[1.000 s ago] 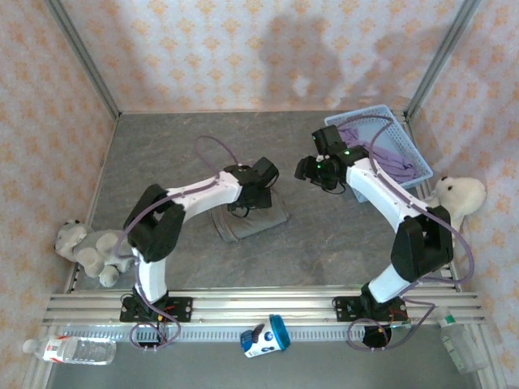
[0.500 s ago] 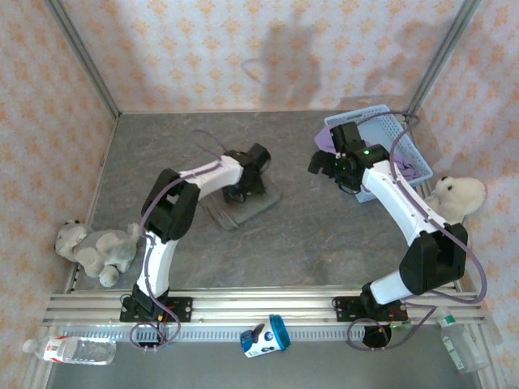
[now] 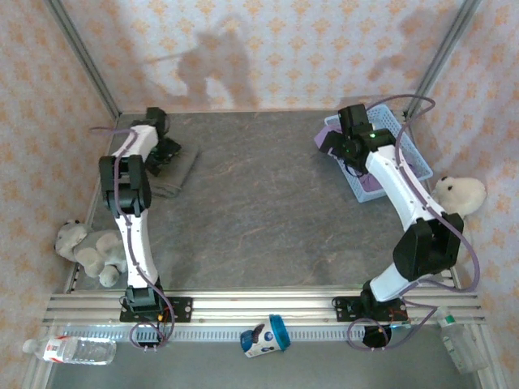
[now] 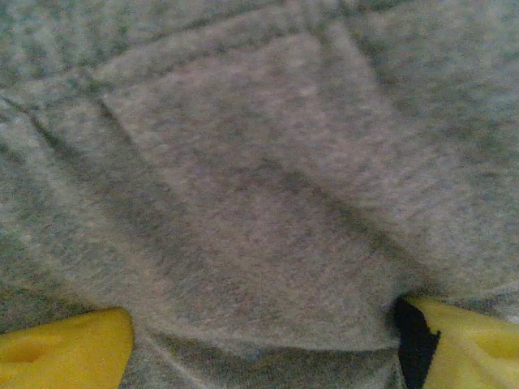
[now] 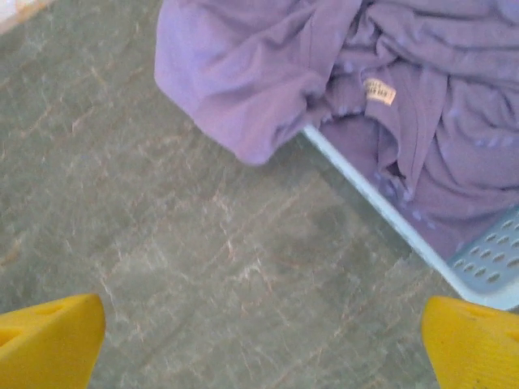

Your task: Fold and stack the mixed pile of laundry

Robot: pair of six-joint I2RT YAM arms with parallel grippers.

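Presently, the lavender T-shirt (image 5: 340,73) lies bunched in the light blue basket (image 3: 405,150) at the far right of the table (image 3: 268,211). One fold spills over the basket's near-left rim onto the table surface. The shirt is crumpled and presents no clear long axis. The basket's long axis runs from far left to near right in the top view.

In the right wrist view the shirt lies ahead of the right gripper (image 5: 259,348) and slightly to its right, with bare table directly below. The two yellow fingers (image 5: 49,340) are spread wide and hold nothing. The right arm is the nearer arm by a wide margin, so the spilled fold is judged the most accessible grasp point.

The grey garment (image 3: 177,166) lies folded flat near the far left corner, well apart from the basket. The left gripper (image 4: 259,361) sits directly over it, fingers apart, with cloth spanning the gap between them. Whether the fingers press on the cloth cannot be determined.

Count:
- Garments: two, one per side.
- Basket: one.
- Plush toys: two, a grey one (image 3: 89,250) at the left edge and a white one (image 3: 458,196) at the right edge.
- Plastic bottles (image 3: 69,348): two.
- Blue-and-white cup (image 3: 266,336): one, on the near rail.
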